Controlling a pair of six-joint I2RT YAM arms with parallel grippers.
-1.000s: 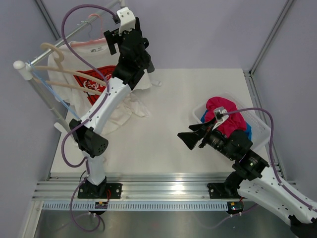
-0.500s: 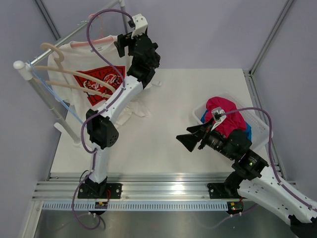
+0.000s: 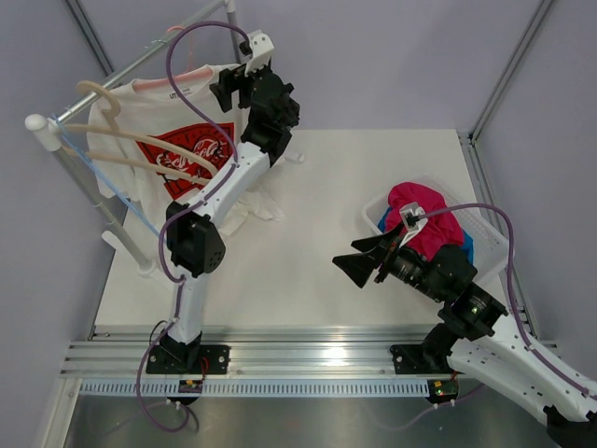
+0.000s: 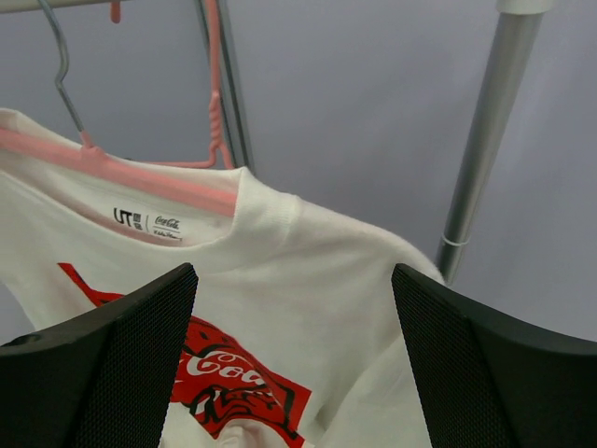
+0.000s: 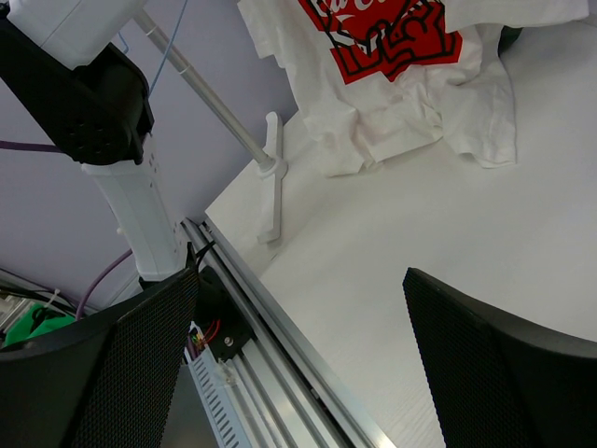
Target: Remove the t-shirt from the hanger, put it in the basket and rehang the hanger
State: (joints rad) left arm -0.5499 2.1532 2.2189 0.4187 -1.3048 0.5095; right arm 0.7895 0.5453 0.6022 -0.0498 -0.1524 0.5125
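Over the last second the left arm's elbow moves up and to the right. The forearm now covers less of the red Coca-Cola graphic than it did. The left pincer (image 3: pixel 227 89) settles just beside the shoulder of the white t-shirt (image 3: pixel 131 117), near the collar.

This looks like the end of an approach, with no grasp yet made. The t-shirt is on the salmon-pink hanger (image 4: pixel 140 177), which hangs from the rail, and its hem trails onto the bench (image 3: pixel 317 177).

The left arm reaches high and nearly straight. Its pincer has its jaws wide apart and holds nothing, and in the wrist view the shoulder seam lies between them.

The right arm is unchanged, well above the bench by the laundry basket (image 3: pixel 494 245). The right pincer (image 3: pixel 359 263) is fully spread, empty, and pointing toward the rail.
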